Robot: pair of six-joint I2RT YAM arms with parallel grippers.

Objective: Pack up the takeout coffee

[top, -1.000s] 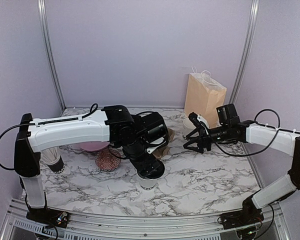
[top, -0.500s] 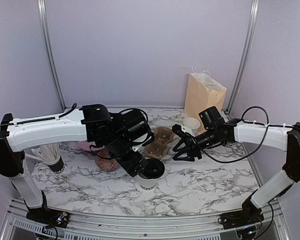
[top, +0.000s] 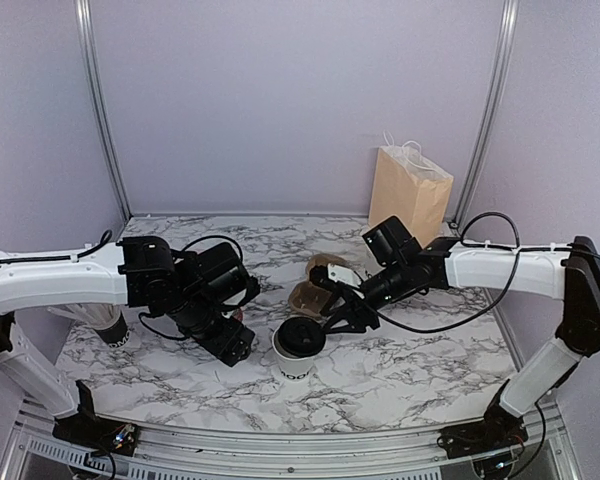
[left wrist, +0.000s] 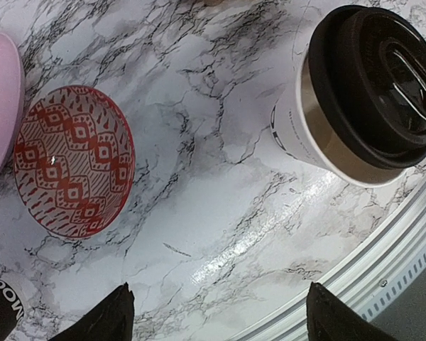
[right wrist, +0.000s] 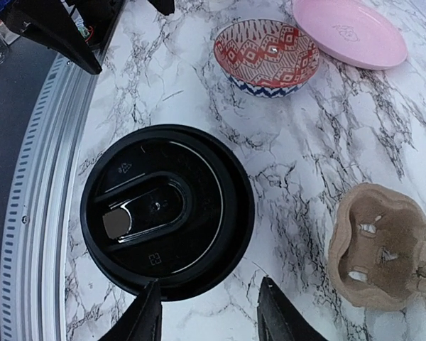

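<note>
One takeout coffee [top: 298,350], a white cup with a black lid, stands near the table's front middle. The left wrist view shows the coffee [left wrist: 319,128] at upper right, and the right wrist view looks down on its lid [right wrist: 167,209]. My left gripper [top: 236,346] hovers just left of the cup. It is open [left wrist: 216,316], with only bare marble between its fingers. My right gripper [top: 332,312] sits close by the cup's right side. It is open [right wrist: 209,302], with one fingertip [right wrist: 150,305] overlapping the lid's rim and nothing held.
A brown pulp cup tray [top: 315,283] lies just behind the cup and also shows as a tray [right wrist: 383,249] in the right wrist view. There is a red patterned bowl [left wrist: 71,160], a pink plate [right wrist: 348,32], a paper bag [top: 408,195] at back right and a dark cup of straws [top: 108,325] at left. The metal table rail [left wrist: 383,263] runs along the front.
My left arm has pulled back leftward off the cup. My right arm has swung left from near the bag to the cup's side, and its jaws have narrowed.
</note>
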